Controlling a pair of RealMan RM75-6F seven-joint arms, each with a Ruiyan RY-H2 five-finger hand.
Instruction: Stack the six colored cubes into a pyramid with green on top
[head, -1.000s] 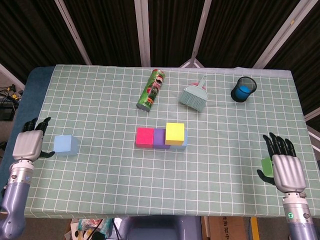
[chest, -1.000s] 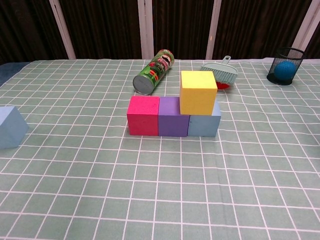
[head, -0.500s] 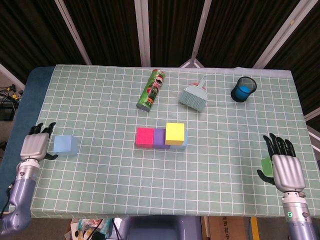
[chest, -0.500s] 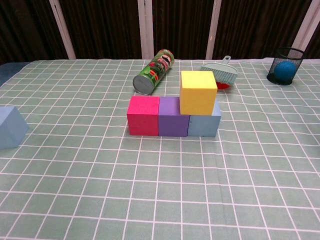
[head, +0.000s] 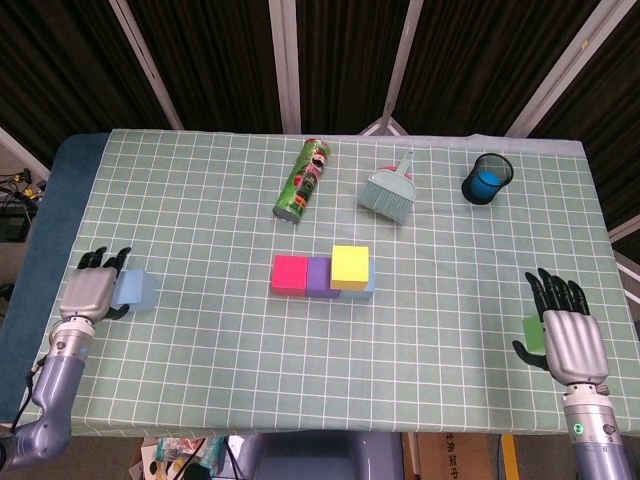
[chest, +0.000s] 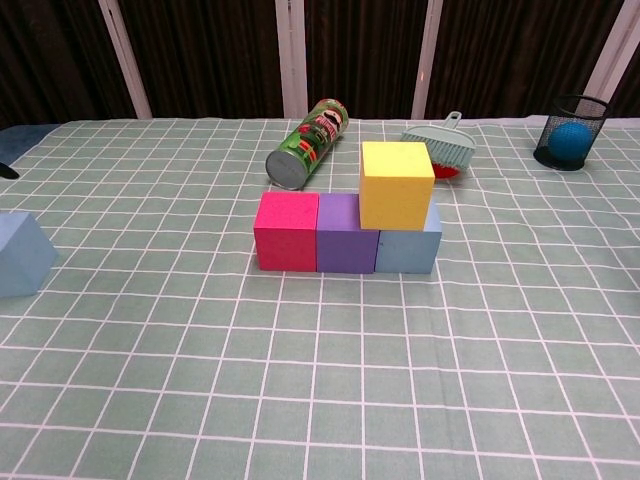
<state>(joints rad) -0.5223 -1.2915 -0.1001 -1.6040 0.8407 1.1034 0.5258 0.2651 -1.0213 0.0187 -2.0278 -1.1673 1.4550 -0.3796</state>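
Observation:
A pink cube (head: 290, 275), a purple cube (head: 318, 277) and a grey-blue cube (head: 369, 288) stand in a row mid-table. A yellow cube (head: 350, 267) sits on the grey-blue one, shifted slightly toward the purple. The chest view shows the same pink cube (chest: 286, 232), purple cube (chest: 347, 234), grey-blue cube (chest: 408, 250) and yellow cube (chest: 397, 185). A light blue cube (head: 137, 290) lies far left, with my left hand (head: 92, 291) right against its left side, fingers spread. My right hand (head: 568, 335) is spread beside the green cube (head: 533, 333), partly hiding it.
A green chips can (head: 303, 179) lies on its side behind the row. A small brush with dustpan (head: 388, 190) and a black mesh cup holding a blue ball (head: 486, 179) stand at the back right. The light blue cube (chest: 20, 256) is cut by the chest view's left edge.
My left hand has slid right and down to the light blue cube's side. The right hand and all cubes have stayed put.

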